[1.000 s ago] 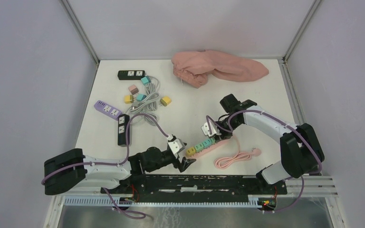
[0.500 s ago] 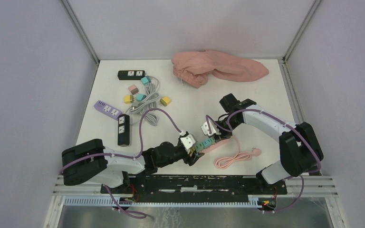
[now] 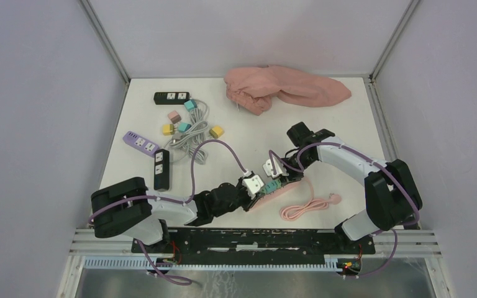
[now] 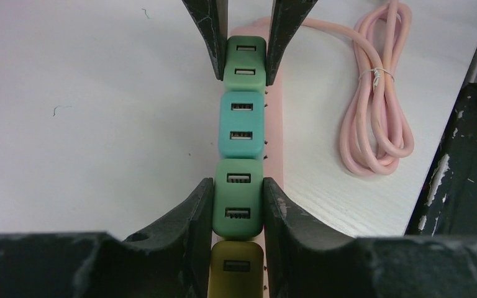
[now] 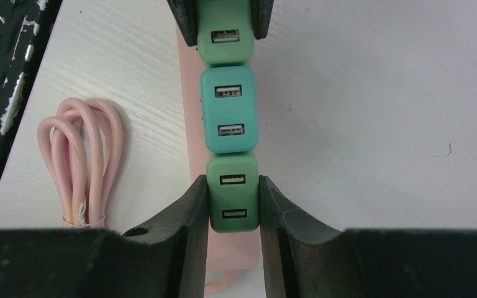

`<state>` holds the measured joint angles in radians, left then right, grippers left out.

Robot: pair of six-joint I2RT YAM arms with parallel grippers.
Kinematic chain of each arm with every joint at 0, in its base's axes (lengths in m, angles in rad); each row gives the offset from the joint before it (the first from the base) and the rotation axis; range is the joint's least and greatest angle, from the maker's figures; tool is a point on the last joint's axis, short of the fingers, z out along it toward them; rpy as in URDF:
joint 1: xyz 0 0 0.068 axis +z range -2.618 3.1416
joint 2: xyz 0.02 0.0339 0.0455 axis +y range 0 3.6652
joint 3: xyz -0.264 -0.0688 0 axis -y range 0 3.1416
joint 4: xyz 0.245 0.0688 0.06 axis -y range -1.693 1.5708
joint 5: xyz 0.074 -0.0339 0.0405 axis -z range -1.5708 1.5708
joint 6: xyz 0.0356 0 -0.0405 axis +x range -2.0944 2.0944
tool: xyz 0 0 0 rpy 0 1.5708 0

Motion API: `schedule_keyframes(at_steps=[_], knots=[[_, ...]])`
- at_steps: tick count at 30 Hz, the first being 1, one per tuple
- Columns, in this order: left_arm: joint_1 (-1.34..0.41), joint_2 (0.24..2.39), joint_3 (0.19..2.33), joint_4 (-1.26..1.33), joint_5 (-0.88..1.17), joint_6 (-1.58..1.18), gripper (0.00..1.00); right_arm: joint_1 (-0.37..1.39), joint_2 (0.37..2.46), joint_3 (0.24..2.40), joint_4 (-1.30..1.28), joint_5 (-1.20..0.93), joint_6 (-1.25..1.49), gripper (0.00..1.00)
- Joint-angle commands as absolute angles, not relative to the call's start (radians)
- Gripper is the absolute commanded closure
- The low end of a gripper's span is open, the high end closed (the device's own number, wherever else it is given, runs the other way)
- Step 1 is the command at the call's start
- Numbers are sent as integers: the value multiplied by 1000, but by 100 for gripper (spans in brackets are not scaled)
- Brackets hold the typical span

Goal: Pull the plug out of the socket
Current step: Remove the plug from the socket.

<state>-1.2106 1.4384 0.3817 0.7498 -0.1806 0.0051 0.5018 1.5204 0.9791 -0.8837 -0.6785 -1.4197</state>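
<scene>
beneath the plugs (image 4: 241,127), half-hidden socket (image 4: 274,133)

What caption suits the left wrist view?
Left gripper shut on the near green plug on the pink strip; right gripper shut on the far green plug.

Four plugs sat in a row on a pink power strip (image 4: 276,143) that lay on the white table (image 4: 87,112). The row started close up with a yellow plug (image 4: 236,270), then the near green plug (image 4: 238,217), then a blue-green plug (image 4: 241,124), and last the far green plug (image 4: 244,56). The left gripper (image 4: 238,186) pressed its two dark fingers on both sides of the near green plug, and the right gripper (image 4: 245,77) came in from the top and pinched the far green plug the same way. A pink cord (image 4: 372,118) lay looped and tied on the table to the right of the strip, near a black edge (image 4: 466,161).
</scene>
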Motion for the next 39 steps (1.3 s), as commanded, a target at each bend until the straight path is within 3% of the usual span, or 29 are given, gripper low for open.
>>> schedule_keyframes(at_steps=[1, 7, 12, 17, 24, 30, 36, 39], knots=[[-1209, 1460, 417, 742, -179, 54, 75, 507, 1530, 1010, -955, -711, -1401, 100], [-1200, 1460, 412, 726, -148, 72, 97, 506, 1526, 1025, -974, -760, -1394, 100], [-1192, 1466, 402, 723, -103, 77, 97, 505, 1527, 1038, -972, -895, -1352, 100], [-1185, 1461, 384, 719, -95, 68, 97, 478, 1542, 1068, -905, -826, -1235, 100], [-1158, 1437, 355, 723, -85, 66, 97, 396, 1508, 1015, -949, -722, -1425, 100], [-1141, 1456, 361, 736, -56, 58, 97, 414, 1510, 978, -1042, -859, -1597, 100], [-1141, 1480, 368, 749, -36, 42, 97, 448, 1512, 1002, -956, -940, -1408, 100], [-1141, 1482, 365, 749, -37, 39, 97, 444, 1507, 1015, -859, -864, -1249, 100]])
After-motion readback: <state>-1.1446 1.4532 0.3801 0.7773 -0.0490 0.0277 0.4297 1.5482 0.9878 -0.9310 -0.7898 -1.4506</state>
